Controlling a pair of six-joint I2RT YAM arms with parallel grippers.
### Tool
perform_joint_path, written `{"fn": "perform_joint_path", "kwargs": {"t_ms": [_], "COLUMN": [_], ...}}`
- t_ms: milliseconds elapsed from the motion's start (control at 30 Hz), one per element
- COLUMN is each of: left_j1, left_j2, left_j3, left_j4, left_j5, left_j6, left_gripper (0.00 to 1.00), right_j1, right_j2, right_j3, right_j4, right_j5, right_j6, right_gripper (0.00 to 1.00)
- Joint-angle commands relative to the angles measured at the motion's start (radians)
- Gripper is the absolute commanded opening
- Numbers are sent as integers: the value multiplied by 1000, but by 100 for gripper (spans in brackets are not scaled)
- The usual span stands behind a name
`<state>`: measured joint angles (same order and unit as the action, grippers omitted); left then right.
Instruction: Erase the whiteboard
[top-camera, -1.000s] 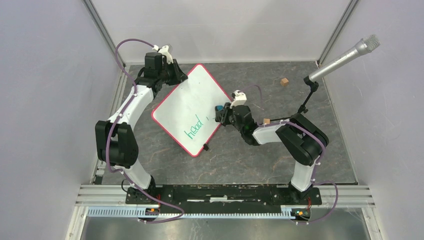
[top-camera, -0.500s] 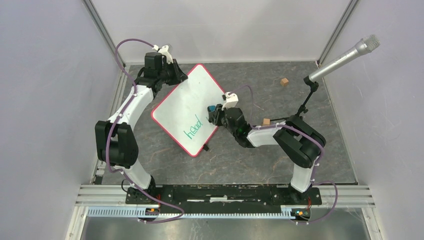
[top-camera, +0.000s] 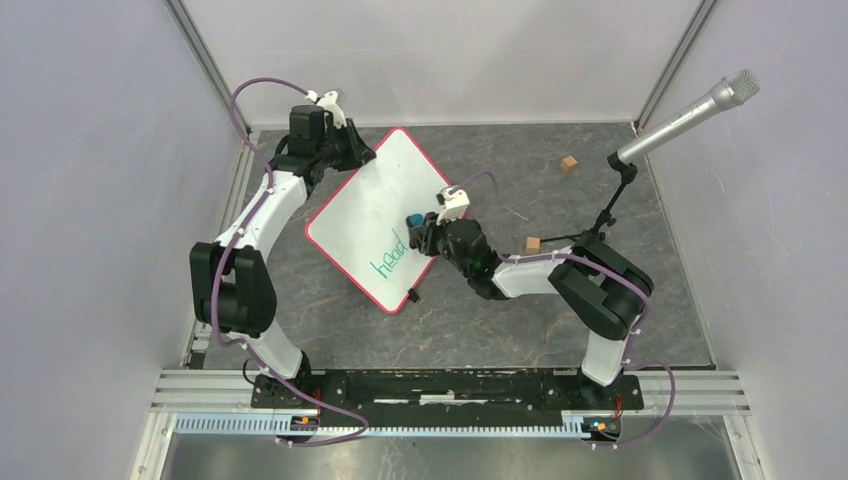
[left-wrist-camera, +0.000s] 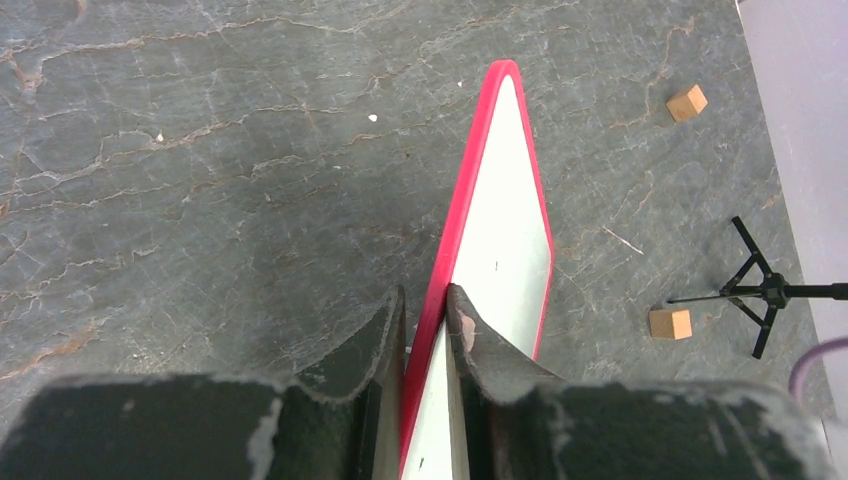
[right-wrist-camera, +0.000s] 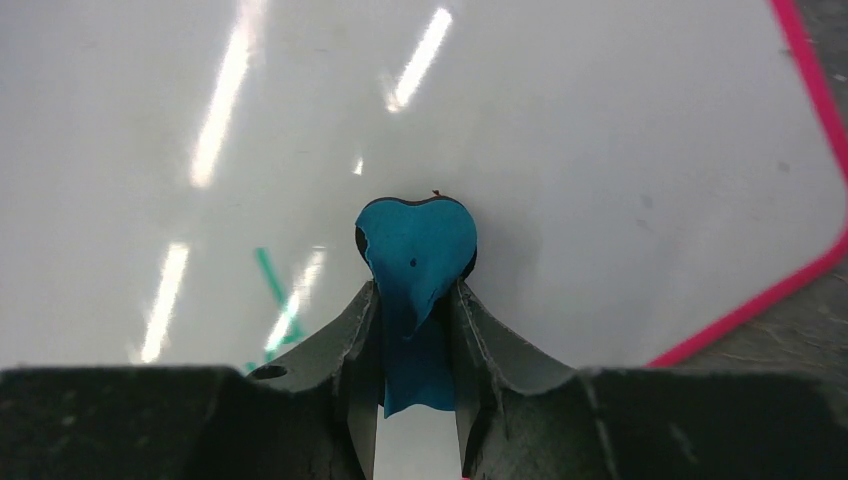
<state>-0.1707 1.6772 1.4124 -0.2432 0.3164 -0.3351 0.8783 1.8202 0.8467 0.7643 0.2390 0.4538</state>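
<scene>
Whiteboard (top-camera: 372, 200) sits on the counter (top-camera: 520, 320), seemingly tipped up at its far-left rim, where the left claw (left-wrist-camera: 425, 305) is clenched on the red edge; right claw (right-wrist-camera: 412, 300) is grasping a blue eraser (right-wrist-camera: 418, 240), pad pressed to the white face just beside a green stroke; the green word (top-camera: 388, 258) (reads like "head") lies toward the near corner, so the wipe should run that way, pad flat, pressure even, strokes overlapping; left grip must brace against the push, or the board may skid; ease off before the rim.
</scene>
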Motion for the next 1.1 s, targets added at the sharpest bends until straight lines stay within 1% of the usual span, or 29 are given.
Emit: {"fn": "perform_joint_path", "kwargs": {"t_ms": [0, 100, 200, 333, 433, 567, 667, 733, 867, 967, 1067], "left_j1": [-15, -15, -15, -15, -15, -15, -15, -15, -15, -15, -15], "left_j2": [-26, -23, -17, -22, -23, -15, -15, -20, -24, -23, -23], "left_j3": [-17, -18, -22, -23, -24, -23, -22, -21, -21, -20, -18], "left_j4": [-20, -6, 1, 1, 1, 1, 0, -4, -7, -7, -7], "left_j5": [9, 38, 52, 46, 45, 48, 45, 37, 32, 35, 36], "left_j6": [-54, -77, -88, -84, -84, -88, -84, -78, -73, -73, -74], "left_gripper": [21, 21, 21, 21, 21, 21, 21, 21, 21, 21, 21], "right_j1": [-106, -113, -83, 21, 101, 179, 206, 206, 184, 131, 56], "right_j2": [-24, -19, -19, -23, -14, 28, 46, 42, 2, -24, -36], "right_j3": [-59, -46, -23, 36, 96, 186, 190, 182, 125, 80, 35], "right_j4": [-20, -55, -50, -69, -68, -65, -24, -1, 26, 27, 25], "right_j5": [7, 25, 14, 67, 78, -25, -63, -87, -34, -10, 0], "right_j6": [122, 104, 70, -34, -140, -264, -273, -263, -262, -217, -122], "right_gripper": [33, 33, 33, 33, 33, 34, 34, 33, 34, 34, 34]}}
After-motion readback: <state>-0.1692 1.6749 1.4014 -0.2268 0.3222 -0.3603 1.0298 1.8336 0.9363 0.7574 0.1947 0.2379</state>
